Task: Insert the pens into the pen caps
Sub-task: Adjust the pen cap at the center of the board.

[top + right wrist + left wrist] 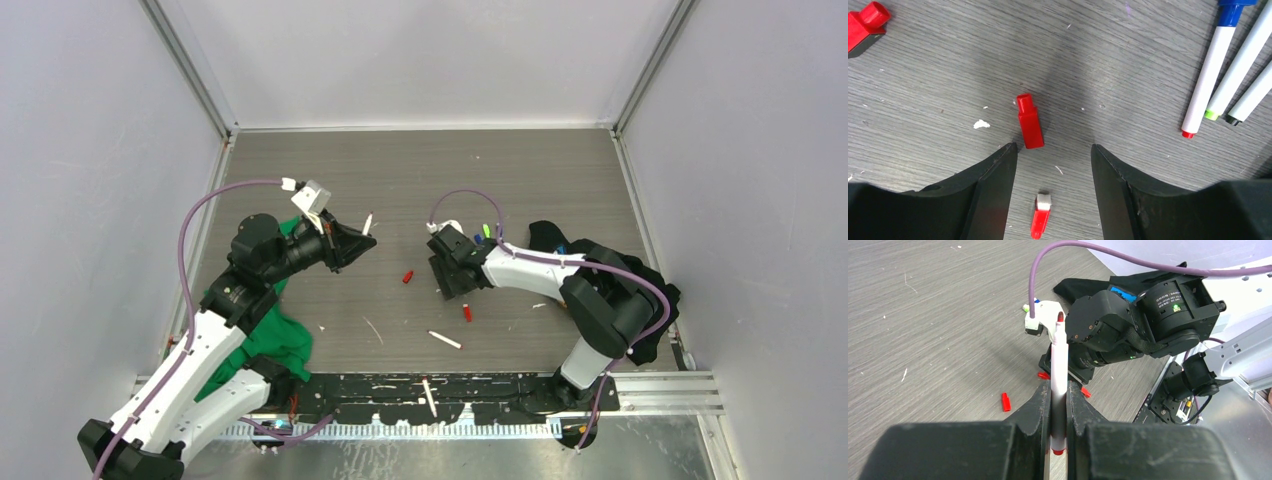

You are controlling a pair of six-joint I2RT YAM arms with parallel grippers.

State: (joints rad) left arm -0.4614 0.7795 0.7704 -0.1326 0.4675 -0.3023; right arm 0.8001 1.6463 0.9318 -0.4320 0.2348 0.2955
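The left fingers (pixel 1042 402) are pinching a white pen (pixel 1059 360) with a red tip. It stands upright between them, held up off the surface (pixel 923 315). The right fingers (pixel 1000 167) are spread wide, low over the surface. A red cap (pixel 1029 121) lies flat just in front of the gap between them, close to one fingertip. A second red cap (pixel 865 22) lies at 10 o'clock from it, well apart. At 2 o'clock lie three more pens (pixel 1240 75) side by side — one wears a blue cap (pixel 1233 10). In the top view, a loose pen (pixel 445 340) lies at 6 o'clock from the right fingers, and a green cloth (pixel 280 340) sits by the left arm.
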